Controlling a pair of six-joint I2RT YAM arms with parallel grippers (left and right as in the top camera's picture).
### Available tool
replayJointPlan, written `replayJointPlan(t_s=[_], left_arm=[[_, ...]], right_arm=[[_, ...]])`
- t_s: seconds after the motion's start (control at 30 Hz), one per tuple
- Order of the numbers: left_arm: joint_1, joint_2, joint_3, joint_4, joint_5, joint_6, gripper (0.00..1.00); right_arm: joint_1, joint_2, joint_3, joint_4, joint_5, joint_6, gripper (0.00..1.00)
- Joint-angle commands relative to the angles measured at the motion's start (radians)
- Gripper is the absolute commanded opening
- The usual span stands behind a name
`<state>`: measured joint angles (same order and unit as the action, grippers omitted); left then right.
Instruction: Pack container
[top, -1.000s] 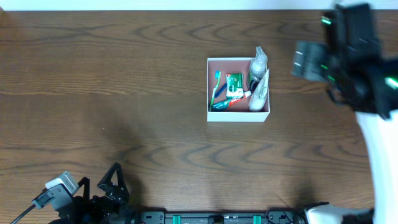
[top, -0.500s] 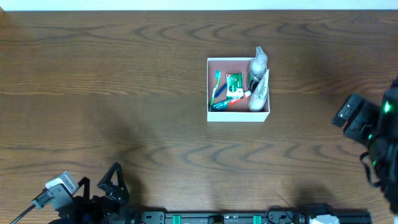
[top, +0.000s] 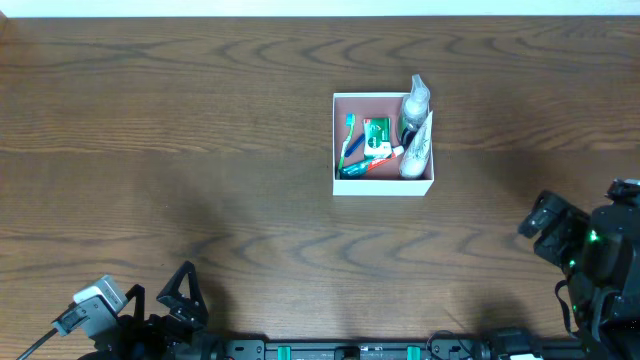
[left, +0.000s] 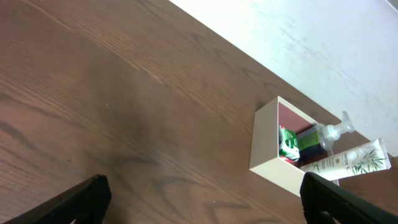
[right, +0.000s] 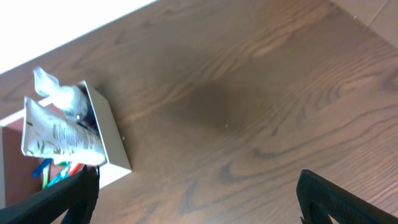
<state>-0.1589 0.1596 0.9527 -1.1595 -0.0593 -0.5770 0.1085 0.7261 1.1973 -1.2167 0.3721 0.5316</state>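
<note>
The container (top: 383, 186), a shallow white box with a pink floor, sits on the table right of centre. In it lie a green toothbrush (top: 349, 140), a green soap box (top: 376, 135) and a white tube (top: 417, 150), with a pump bottle (top: 414, 100) leaning over the back right corner. My left gripper (left: 202, 199) is open and empty, high above the table at the near left, with the container (left: 273, 155) far ahead to its right. My right gripper (right: 199, 199) is open and empty above bare wood, and the container (right: 112, 143) lies to its left.
The dark wood table (top: 200, 120) stretches all around the box. The left arm (top: 183, 292) rests at the near left edge. The right arm (top: 580, 250) hangs over the near right corner. A pale strip runs along the table's far edge.
The right arm has swung from the far right, level with the container, down towards the near right corner. The left arm and the box's contents have not moved.
</note>
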Motion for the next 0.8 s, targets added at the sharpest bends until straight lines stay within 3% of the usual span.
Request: replayJointPlan(t_s=[0.0,0.63,0.77], left_arm=[[0.003,-0.003,0.000,0.001,-0.004,-0.005,0.98],[0.003,-0.003,0.000,0.001,-0.004,-0.005,0.98],[0.003,-0.003,0.000,0.001,-0.004,-0.005,0.98]], right_arm=[[-0.007,0.000,-0.010,-0.010,-0.014,0.018,0.99],[-0.006,0.000,-0.010,-0.055,-0.012,0.016,0.99],[-0.007,-0.011,-0.011,-0.058,-0.002,-0.046,0.99]])
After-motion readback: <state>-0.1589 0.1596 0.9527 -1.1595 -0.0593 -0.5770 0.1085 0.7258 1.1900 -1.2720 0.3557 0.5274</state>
